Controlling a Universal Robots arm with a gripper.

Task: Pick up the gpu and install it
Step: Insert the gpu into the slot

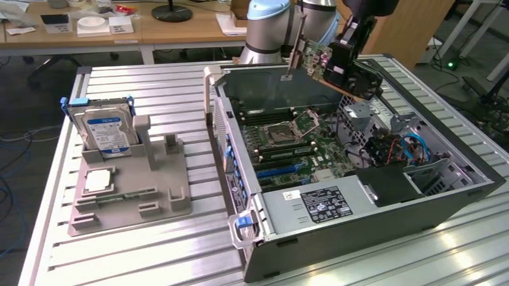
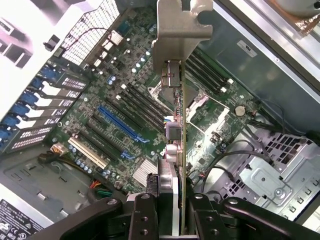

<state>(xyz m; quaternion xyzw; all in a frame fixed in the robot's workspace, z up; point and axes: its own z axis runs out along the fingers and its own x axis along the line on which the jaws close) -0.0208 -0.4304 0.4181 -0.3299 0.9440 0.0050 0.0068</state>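
The gpu (image 1: 318,61), a green card with a black cooler and a silver end bracket, hangs in the air above the far end of the open computer case (image 1: 445,199). My gripper (image 1: 344,59) is shut on it. In the wrist view the gpu (image 2: 176,95) runs edge-on away from the gripper (image 2: 169,212), its silver bracket at the far end. Below it lies the motherboard (image 2: 100,85) with its blue expansion slot (image 2: 122,125). The card is well clear of the board.
A grey holder tray (image 1: 131,185) in the exterior view's left carries a silver hard drive (image 1: 102,126) with a blue label and a processor chip (image 1: 97,180). Inside the case sit a power supply (image 1: 318,205), drive cage and cables (image 1: 397,149). Desks stand behind.
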